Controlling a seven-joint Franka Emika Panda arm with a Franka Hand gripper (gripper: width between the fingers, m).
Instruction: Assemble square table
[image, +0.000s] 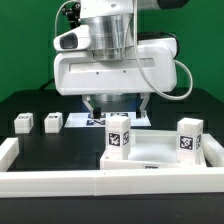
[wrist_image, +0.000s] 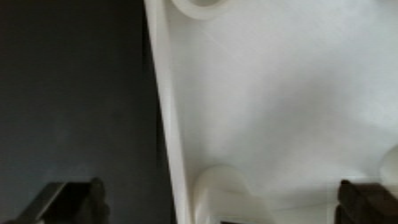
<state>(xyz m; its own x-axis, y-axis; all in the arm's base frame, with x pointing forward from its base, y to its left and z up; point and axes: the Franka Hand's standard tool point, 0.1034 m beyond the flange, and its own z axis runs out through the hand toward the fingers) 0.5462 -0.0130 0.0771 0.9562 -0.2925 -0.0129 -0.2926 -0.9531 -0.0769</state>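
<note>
The white plastic square slab (image: 152, 150) (wrist_image: 267, 110) lies in the exterior view's lower right, with one short white tagged block leg (image: 118, 135) upright at its left side and a second leg (image: 190, 136) at its right. A third leg (image: 23, 122) and a fourth leg (image: 53, 121) lie on their sides on the black table (image: 60, 145) at middle left. The two-finger gripper (image: 117, 104) (wrist_image: 222, 205) hangs above the slab, jaws spread wide and empty.

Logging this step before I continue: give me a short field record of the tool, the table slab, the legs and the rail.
tool: open, pointing down above the slab's left side, nothing gripped
square slab: flat on the black table, toward the exterior view's right
upright legs: two on the slab, left leg and right leg; whether they are fastened cannot be told
loose legs: two on the table at the exterior view's left, outer leg and inner leg
white rail: along the front
wrist view: slab edge lies below the tool
</note>
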